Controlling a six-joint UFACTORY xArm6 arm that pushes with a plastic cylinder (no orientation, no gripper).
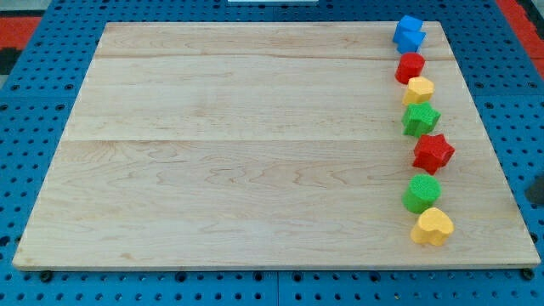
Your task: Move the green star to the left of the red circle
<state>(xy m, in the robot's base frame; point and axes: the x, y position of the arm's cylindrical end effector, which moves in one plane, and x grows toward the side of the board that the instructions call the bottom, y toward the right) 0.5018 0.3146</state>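
The green star (420, 119) lies on the wooden board (238, 144) in a column of blocks near the view's right edge. The red circle (410, 67) lies above it in the same column. A small yellow block (418, 89) sits between the two and touches or nearly touches both. A dark shape at the view's far right edge looks like my rod, with my tip (535, 202) just off the board's right side. It is well to the right of the column and below the green star's level, touching no block.
The same column holds a blue block (409, 34) at the top, then a red star (433, 153), a green circle (421, 194) and a yellow heart (433, 227) below the green star. A blue pegboard (34, 127) surrounds the board.
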